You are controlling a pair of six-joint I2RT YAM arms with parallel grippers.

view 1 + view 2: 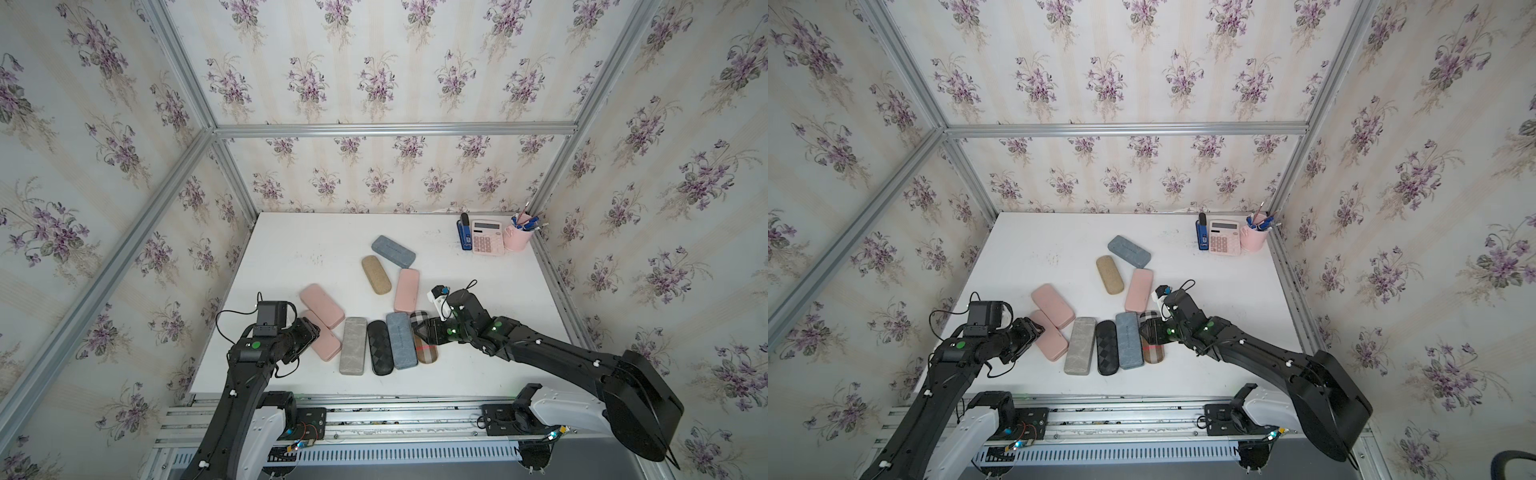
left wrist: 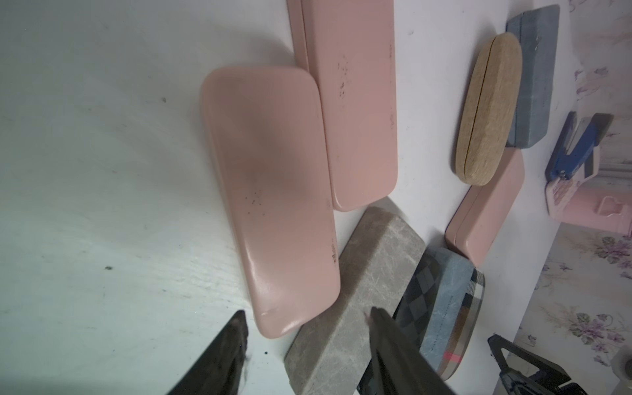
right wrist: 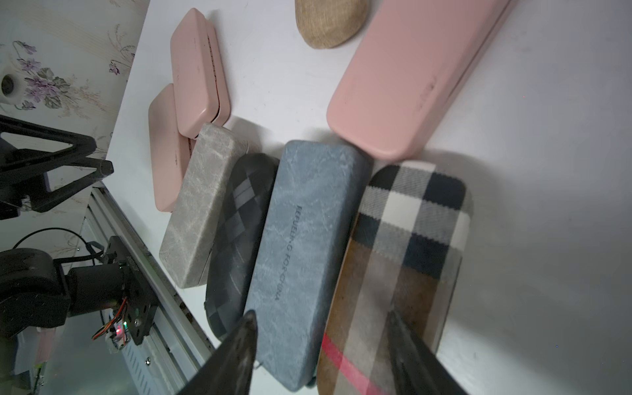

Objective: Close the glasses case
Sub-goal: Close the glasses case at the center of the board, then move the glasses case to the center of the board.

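1. The plaid case sits near the front of the surface, at the end of a row and touching the blue case. It looks shut to me, same as all the others
2. Right fingers hang over it, spread wide, nothing in them
3. Left fingers are apart and empty too, at the end of a pink case
4. Handling guess: stiff shell, light, fabric skin so decent grip, probably a snappy hinge. I'd press flat on the lid's middle towards the opening edge and steady the base so it doesn't skate

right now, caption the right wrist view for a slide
Right gripper open over the blue case and plaid case
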